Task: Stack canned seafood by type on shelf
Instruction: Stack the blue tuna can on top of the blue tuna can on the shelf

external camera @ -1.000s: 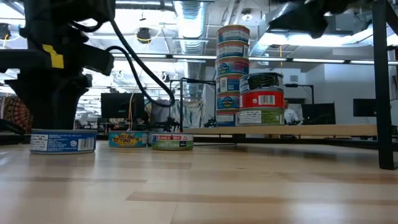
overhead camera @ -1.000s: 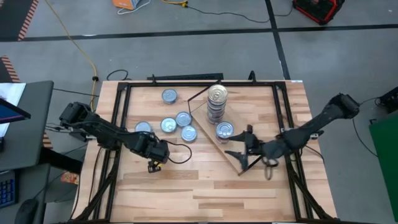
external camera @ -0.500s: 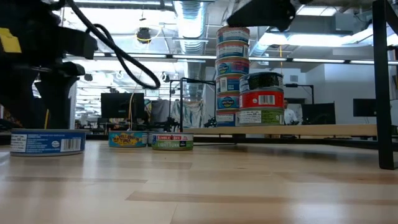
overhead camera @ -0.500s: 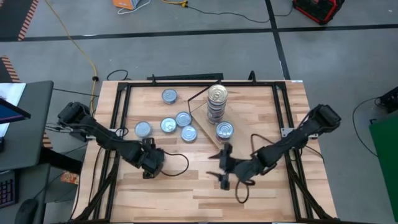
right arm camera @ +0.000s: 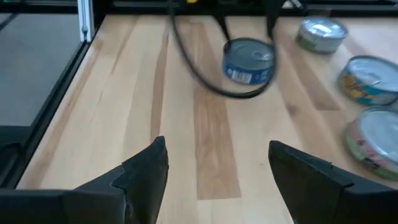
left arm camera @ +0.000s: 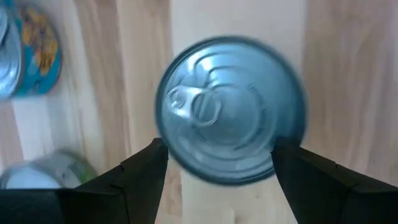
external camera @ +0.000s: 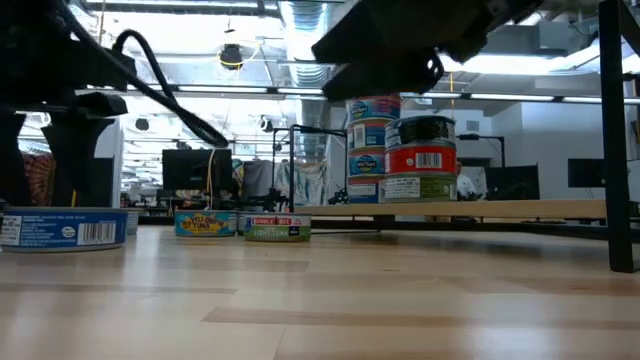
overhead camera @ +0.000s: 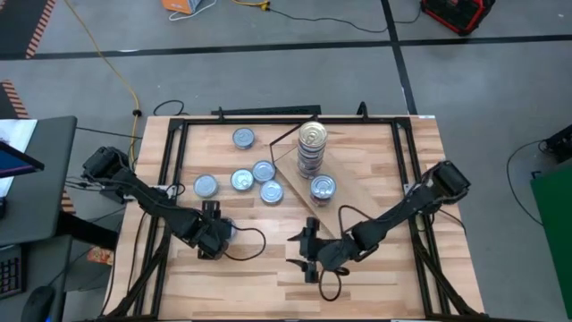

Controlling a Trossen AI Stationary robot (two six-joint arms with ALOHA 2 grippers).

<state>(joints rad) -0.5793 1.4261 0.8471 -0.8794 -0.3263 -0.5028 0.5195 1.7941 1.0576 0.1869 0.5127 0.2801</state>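
The left end effector (left arm camera: pixel 217 168) hangs wide open over a blue tin (left arm camera: pixel 231 109) at lower left of the high view. A skewed closing could knock the tin sliding. The right end effector (overhead camera: pixel 307 253), also wide and empty, sits low centre, well below the shelf (overhead camera: pixel 350 199) and its stacks.

The plank tabletop (overhead camera: pixel 375 277) carries a black metal frame (overhead camera: pixel 268 114) above a grey floor (overhead camera: pixel 268 72). A yellow cable (overhead camera: pixel 114 67) runs across the floor to the table's far left corner. A red and black case (overhead camera: pixel 458 12) sits beyond the table. A dark side surface (overhead camera: pixel 36 179) stands left of the table, carrying a blue-edged screen (overhead camera: pixel 13 161).
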